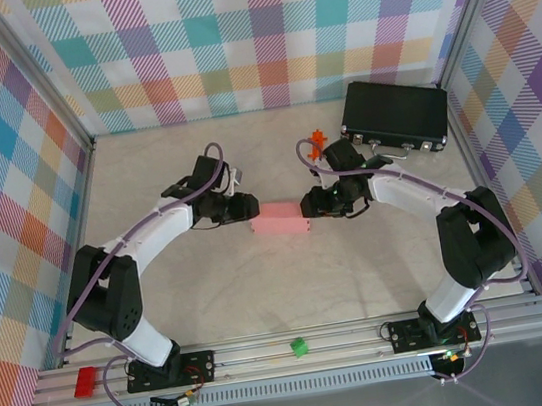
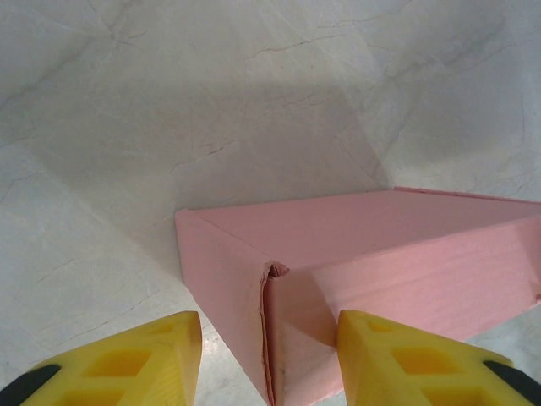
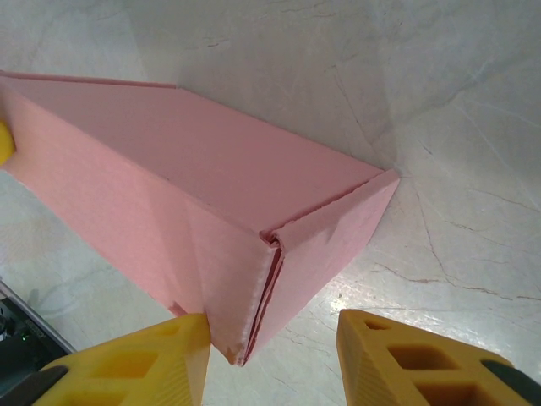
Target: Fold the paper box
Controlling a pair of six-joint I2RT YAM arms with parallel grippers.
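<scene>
Straddling one end corner of the paper box [image 1: 281, 222]: left gripper [image 2: 269, 320], jaws part-way apart, nothing clamped. The upright corner seam sits in the gap just ahead of the yellow fingers [image 2: 165, 359], with bare table [image 2: 127, 127] showing between the left finger and the box wall.

Right gripper [image 3: 272, 320]: same stance at the opposite end, jaws part-way apart. The box's near corner lies in the gap, closer to the left-hand finger; whether that one brushes the card, cannot tell.

Box stands mid-table, already formed into a closed-looking oblong. In the overhead view its long axis runs left to right from one gripper to the other, right end a touch nearer the bases. Each arm is equally near its own end.

Judgement: end flaps look slightly sprung at both corner seams, so the next move likely presses inward along the long axis. Thin card, so it may buckle if one side pushes first.
</scene>
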